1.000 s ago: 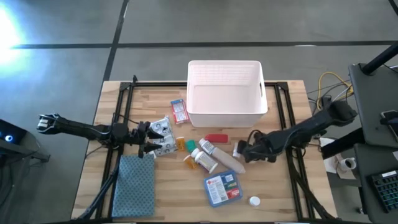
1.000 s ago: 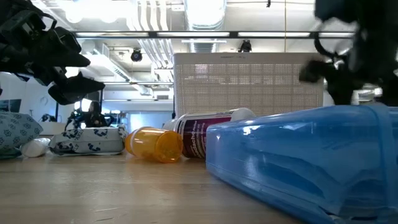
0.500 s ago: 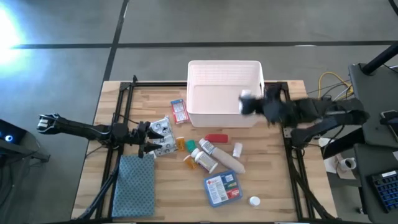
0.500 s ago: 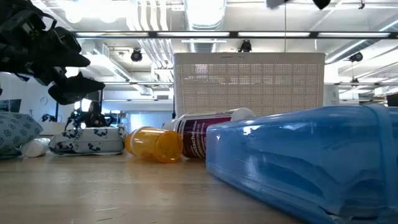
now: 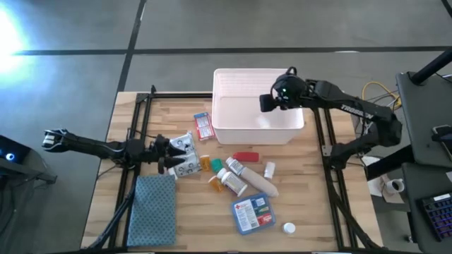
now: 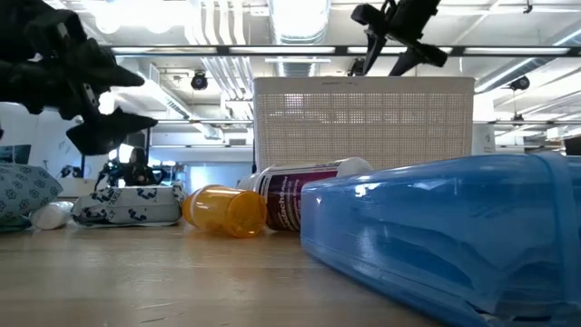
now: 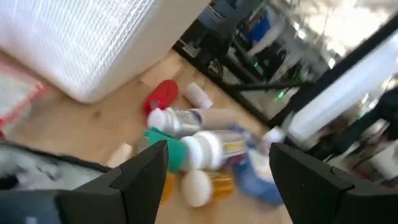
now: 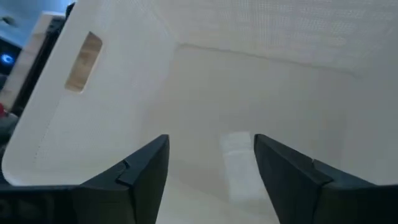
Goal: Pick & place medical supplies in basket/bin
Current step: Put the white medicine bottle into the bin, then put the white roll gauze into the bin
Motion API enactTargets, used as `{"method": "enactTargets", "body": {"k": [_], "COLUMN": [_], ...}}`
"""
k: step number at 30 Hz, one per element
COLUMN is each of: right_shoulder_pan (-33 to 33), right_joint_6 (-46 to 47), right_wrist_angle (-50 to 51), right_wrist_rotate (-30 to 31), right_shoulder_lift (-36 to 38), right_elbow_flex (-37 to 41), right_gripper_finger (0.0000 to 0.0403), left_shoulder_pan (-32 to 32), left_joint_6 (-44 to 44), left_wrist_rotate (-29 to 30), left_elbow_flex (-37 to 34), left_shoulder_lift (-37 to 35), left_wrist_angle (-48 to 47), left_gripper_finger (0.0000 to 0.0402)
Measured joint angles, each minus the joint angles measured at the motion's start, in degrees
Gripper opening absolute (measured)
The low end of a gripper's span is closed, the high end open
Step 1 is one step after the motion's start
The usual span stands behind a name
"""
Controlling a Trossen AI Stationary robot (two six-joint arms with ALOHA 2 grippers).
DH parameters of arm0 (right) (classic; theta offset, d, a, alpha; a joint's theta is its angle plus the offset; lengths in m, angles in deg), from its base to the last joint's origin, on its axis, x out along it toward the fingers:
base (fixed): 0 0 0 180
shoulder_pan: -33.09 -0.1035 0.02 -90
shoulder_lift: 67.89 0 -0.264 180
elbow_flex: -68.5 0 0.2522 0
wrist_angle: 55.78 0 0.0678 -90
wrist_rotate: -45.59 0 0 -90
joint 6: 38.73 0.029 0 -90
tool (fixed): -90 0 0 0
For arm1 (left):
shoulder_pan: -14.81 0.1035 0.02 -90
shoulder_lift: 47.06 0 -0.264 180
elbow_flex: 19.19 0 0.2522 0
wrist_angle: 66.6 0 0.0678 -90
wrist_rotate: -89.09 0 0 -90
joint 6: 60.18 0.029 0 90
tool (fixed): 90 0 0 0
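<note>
Bin (image 5: 254,127): white rectangular plastic, perforated walls

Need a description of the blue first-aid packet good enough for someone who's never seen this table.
Start at the white bin at the far middle of the table. Come straight toward the near edge, past the cluster of bottles. The packet lies flat just beyond them, the only blue rectangle with a red-and-white label; the patterned cloth to its left is larger and has no label.
</note>
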Motion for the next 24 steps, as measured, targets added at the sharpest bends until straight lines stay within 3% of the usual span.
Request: {"method": "enactTargets", "body": {"k": [3,7,11,13,19,24], "right_shoulder_pan": [0.0,-1.9,-5.7,-7.0,-9.8,-10.6], "right_joint_6": [-1.1,-6.4,-5.8,-3.8,4.5,10.7], "right_wrist_angle": [4.4,6.2,11.5,15.7,23.7,25.2], "right_wrist_rotate": [0.0,0.6,4.7,7.0,7.8,7.9], "right_shoulder_lift": [-1.1,-0.2,1.0,1.2,1.5,1.4], "right_elbow_flex": [-3.0,-7.1,-10.6,-11.7,-11.7,-11.2], "right_gripper_finger": [0.0238,0.0248,0.0253,0.0253,0.0255,0.0255], "left_shoulder_pan": [0.2,0.3,0.2,0.2,0.1,-0.1], "left_joint_6": [-6.5,-11.5,-11.7,-12.4,-22.2,-29.6], "left_wrist_rotate": [0.5,6.6,8.6,8.6,8.7,5.7], "left_elbow_flex": [0.0,1.4,5.3,9.6,30.0,40.6], "left_shoulder_lift": [0.0,0.0,0.0,0.2,7.3,15.8], "left_wrist_angle": [0.0,1.0,0.5,-9.0,-59.4,-79.8], "left_gripper_finger": [0.026,0.026,0.026,0.026,0.026,0.026]}}
